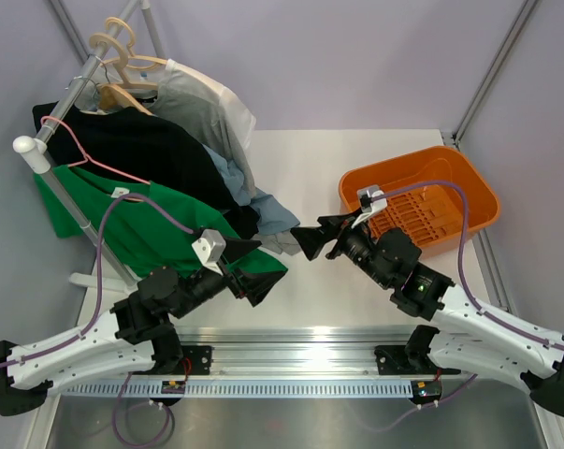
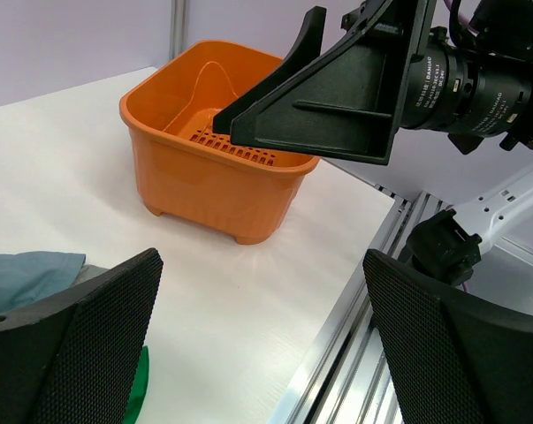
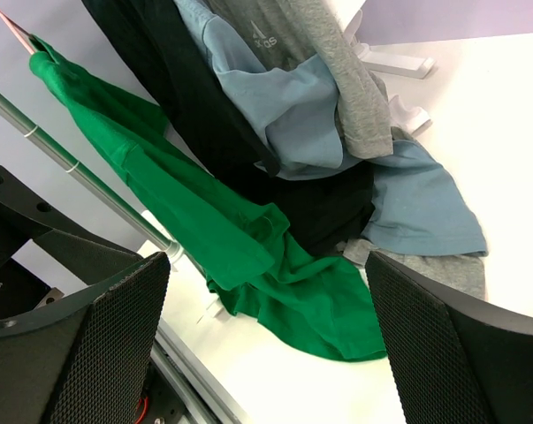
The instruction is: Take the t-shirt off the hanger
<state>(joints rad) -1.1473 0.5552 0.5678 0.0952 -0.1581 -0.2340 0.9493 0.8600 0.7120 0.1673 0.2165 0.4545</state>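
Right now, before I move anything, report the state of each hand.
Left hand: open, holding nothing.
Right hand: open, holding nothing; the bright green cotton t-shirt is not gripped.

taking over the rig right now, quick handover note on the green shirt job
Left gripper: open, empty, by the t-shirt's lower hem.
Right gripper: open, empty, facing the hanging clothes.
The t-shirt hangs on the hanger, hooked on the rail at far left; its hem reaches the table.
Done: nothing yet.
Left: grasp the t-shirt and pull it off the hanger.
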